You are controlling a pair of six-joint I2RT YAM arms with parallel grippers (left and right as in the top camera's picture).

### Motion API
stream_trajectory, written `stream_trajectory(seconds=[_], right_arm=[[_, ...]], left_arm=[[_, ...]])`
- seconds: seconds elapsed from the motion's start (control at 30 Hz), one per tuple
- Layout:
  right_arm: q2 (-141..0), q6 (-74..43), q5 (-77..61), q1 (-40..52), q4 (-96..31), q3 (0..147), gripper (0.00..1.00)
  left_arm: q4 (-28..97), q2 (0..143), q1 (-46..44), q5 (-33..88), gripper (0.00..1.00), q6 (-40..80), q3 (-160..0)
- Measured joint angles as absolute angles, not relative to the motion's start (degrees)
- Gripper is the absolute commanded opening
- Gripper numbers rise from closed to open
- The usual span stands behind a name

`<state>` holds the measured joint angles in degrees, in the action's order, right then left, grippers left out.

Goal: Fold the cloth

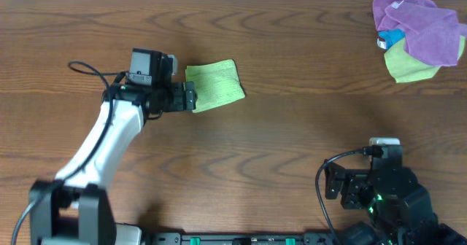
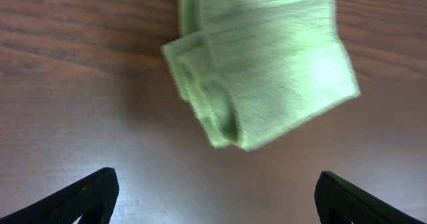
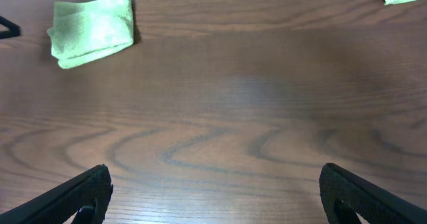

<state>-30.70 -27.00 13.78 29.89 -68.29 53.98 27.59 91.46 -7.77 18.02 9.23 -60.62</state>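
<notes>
Overhead: the cloth (image 1: 214, 85), a small, neat lime-green rectangle, lies left of centre on the wooden table (image 1: 292, 128). The left gripper (image 1: 191, 96) sits just beside its left edge, and a purple-and-green heap (image 1: 417, 33) sits well apart.

Left wrist: the jaws are spread wide and empty below the soft, ribbed bundle, whose layered edges show. Folding looks nearly finished, and the next move is probably to go down and grip the cloth's left edge.

Right wrist: the right gripper (image 3: 213, 197) is wide open, empty and far from the cloth.
</notes>
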Motion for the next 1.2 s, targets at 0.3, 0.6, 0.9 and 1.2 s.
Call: stream_trajectory(seconds=[0.3,0.6,0.9,1.2], right_arm=[[-30.68,-27.00,13.91,29.89,-68.29,53.95,0.99],[-30.68,-27.00,13.91,29.89,-68.27,53.95,0.99],[-30.68,-27.00,13.06,29.89,-67.81,53.95,0.99],[-30.68,-27.00,12.23,29.89,-67.13,53.93,0.99]], left_arm=[[17.72,101.12,-3.51,29.76,0.95,11.94,-60.62],[16.62,107.13,-3.46,34.35,0.96,14.00,-60.62],[13.28,108.22,-3.42,35.66,0.96,16.60,-60.62],[6.46,114.13,-2.98,43.83,0.06,21.10,-62.15]])
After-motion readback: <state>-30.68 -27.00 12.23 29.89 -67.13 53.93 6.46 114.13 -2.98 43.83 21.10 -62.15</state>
